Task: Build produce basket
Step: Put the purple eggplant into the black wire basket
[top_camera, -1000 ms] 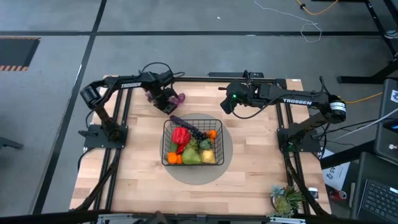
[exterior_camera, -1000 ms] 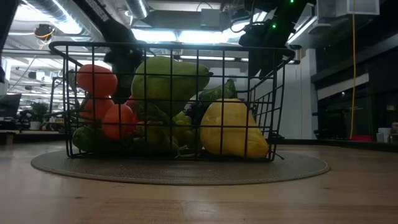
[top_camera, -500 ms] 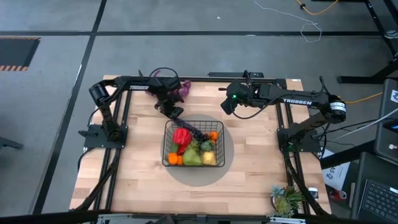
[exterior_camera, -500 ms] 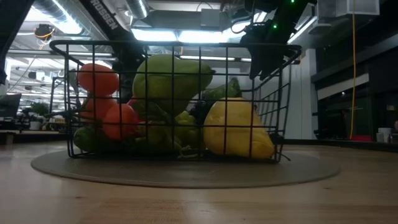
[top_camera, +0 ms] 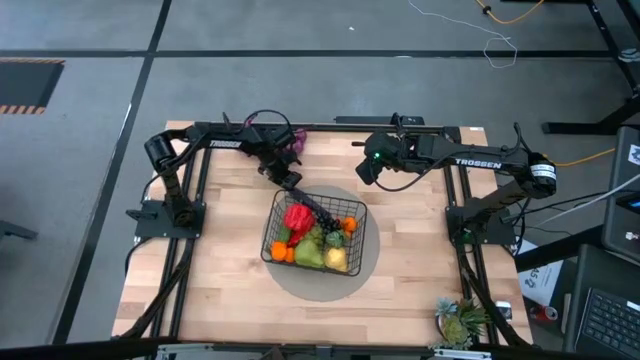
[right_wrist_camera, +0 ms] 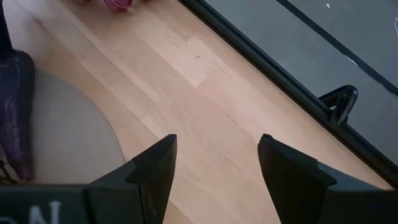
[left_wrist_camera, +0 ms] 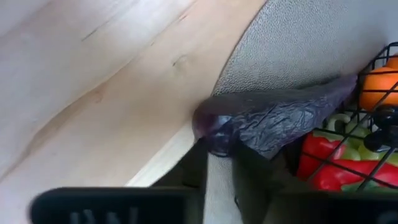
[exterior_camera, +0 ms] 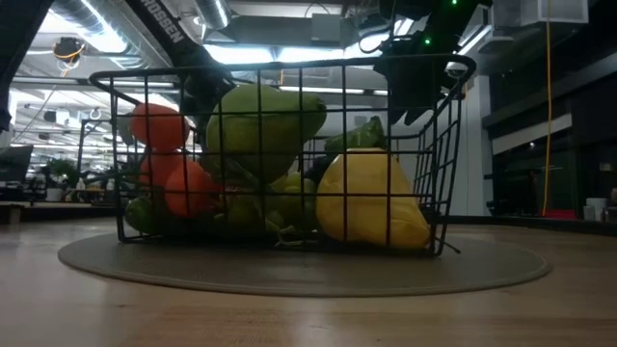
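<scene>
Left pincer at the basket's far-left corner

The left pincer [top_camera: 289, 183] pinches a dark purple piece [left_wrist_camera: 273, 118] whose long axis runs from it over the rim into the basket [top_camera: 350, 205] on the desk; the right pincer [right_wrist_camera: 214, 165], spread, waits farther off.

White "TROSSEN" lettering on the right arm [top_camera: 478, 162], partial white letters on the left arm [exterior_camera: 162, 21]

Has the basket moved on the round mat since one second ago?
Yes. In the high view the basket has turned and slid toward the right arm's side; the mat shifted a little that way too.
</scene>
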`<state>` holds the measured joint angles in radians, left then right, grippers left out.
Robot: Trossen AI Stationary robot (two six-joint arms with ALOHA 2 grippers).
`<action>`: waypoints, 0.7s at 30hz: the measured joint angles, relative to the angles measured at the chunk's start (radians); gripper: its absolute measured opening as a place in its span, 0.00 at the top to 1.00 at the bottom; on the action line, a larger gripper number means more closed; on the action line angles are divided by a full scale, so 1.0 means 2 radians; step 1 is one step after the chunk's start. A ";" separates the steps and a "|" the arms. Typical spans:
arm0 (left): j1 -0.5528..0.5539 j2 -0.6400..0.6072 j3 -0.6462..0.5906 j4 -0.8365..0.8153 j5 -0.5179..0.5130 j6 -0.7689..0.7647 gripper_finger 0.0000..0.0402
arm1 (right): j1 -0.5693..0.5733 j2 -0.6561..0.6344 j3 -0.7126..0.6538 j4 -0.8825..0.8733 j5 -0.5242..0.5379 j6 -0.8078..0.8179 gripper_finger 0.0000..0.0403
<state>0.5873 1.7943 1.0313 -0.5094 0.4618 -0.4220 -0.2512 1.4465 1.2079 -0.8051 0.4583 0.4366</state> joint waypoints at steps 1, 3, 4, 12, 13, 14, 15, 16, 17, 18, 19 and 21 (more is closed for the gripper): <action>0.000 0.000 0.000 0.002 0.000 0.004 0.91 | 0.000 0.000 0.000 0.000 0.000 0.000 0.44; 0.000 0.000 0.000 0.008 -0.002 0.005 0.97 | 0.000 0.000 0.000 0.000 0.000 0.000 0.44; 0.000 -0.001 0.000 0.012 -0.004 0.006 0.98 | 0.000 0.000 0.000 0.000 0.000 0.000 0.44; 0.002 -0.053 -0.002 0.015 -0.013 0.007 1.00 | 0.000 0.000 0.000 -0.001 0.000 -0.002 0.44; 0.002 -0.063 -0.002 0.015 -0.017 0.007 1.00 | 0.000 0.000 0.000 -0.001 0.000 -0.002 0.44; 0.002 -0.072 -0.001 0.017 -0.022 0.007 1.00 | 0.000 0.000 0.000 -0.001 0.000 -0.002 0.44; 0.002 -0.080 -0.001 0.017 -0.028 0.007 1.00 | 0.000 0.000 0.000 -0.001 0.000 -0.002 0.44; 0.002 -0.090 -0.001 0.013 -0.035 0.007 1.00 | 0.000 0.000 0.000 -0.001 0.000 -0.002 0.44; 0.002 -0.099 -0.001 0.010 -0.043 0.007 1.00 | 0.000 0.000 0.000 -0.001 0.000 -0.002 0.44; 0.002 -0.109 -0.001 0.012 -0.052 0.007 1.00 | 0.000 0.000 0.000 -0.001 0.000 -0.002 0.44; 0.001 -0.118 -0.001 0.014 -0.060 0.007 1.00 | 0.000 0.000 0.000 -0.001 0.000 -0.002 0.44; 0.000 -0.134 -0.001 0.013 -0.078 0.009 1.00 | 0.000 0.000 0.000 -0.001 0.000 -0.002 0.44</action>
<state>0.5880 1.5253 1.0294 -0.4835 0.3050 -0.4031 -0.2510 1.4464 1.2076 -0.8062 0.4587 0.4332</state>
